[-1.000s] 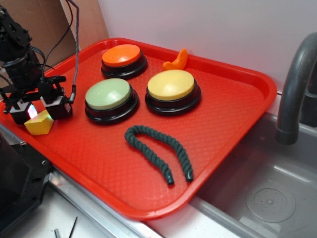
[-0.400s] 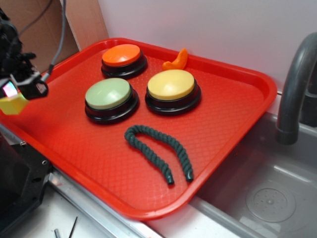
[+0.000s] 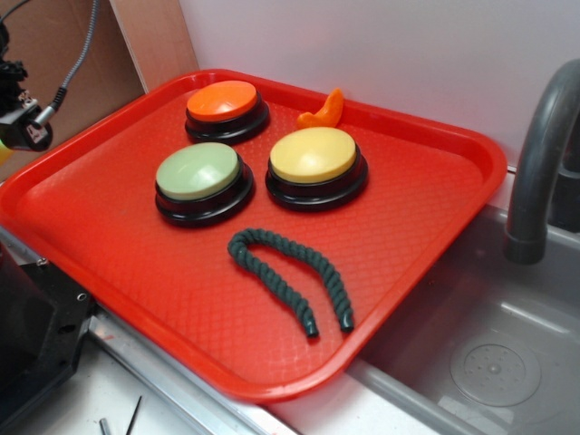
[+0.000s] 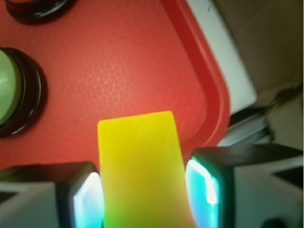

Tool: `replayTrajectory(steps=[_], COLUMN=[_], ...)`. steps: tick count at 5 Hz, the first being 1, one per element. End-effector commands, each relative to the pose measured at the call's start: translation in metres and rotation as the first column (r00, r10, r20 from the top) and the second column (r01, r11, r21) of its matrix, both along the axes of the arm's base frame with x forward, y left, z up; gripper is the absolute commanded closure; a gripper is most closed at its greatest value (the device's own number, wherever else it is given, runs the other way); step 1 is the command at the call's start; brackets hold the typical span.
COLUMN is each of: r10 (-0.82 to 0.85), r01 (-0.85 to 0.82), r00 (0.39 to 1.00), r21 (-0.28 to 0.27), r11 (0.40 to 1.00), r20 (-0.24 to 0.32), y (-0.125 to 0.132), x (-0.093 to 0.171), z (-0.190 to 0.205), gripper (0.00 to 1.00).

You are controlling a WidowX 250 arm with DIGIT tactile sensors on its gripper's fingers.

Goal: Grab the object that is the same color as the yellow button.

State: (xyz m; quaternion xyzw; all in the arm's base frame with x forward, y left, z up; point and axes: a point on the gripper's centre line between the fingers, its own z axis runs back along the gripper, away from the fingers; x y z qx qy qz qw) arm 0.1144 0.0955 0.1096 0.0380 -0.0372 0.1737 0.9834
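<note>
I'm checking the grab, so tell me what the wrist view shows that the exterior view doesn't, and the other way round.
Only the wrist view shows the gripper shut on the small bright-yellow wedge block, a glowing pad pressed to each side, held above the tray's corner.

Only the exterior view shows the pale yellow dome button, the small orange curved piece, the dark green twisted rope and the grey faucet; there the gripper sits at the left edge, block nearly out of frame.

Both show the red plastic tray, the pale green button and the orange button.
</note>
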Motion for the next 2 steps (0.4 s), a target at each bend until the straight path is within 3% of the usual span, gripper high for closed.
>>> replayTrajectory(steps=[1,2], r10=[-0.062,-0.061], r01=[0.053,0.052], r00=[0.994,0.993], r21=[0.103,0.096], r11=[0.993,0.994], r20=[0.089,0.101], y=[0.0046,0.0073], x=[0.0163,0.0225], z=[0.0352,0.0386], gripper=[1.0,1.0])
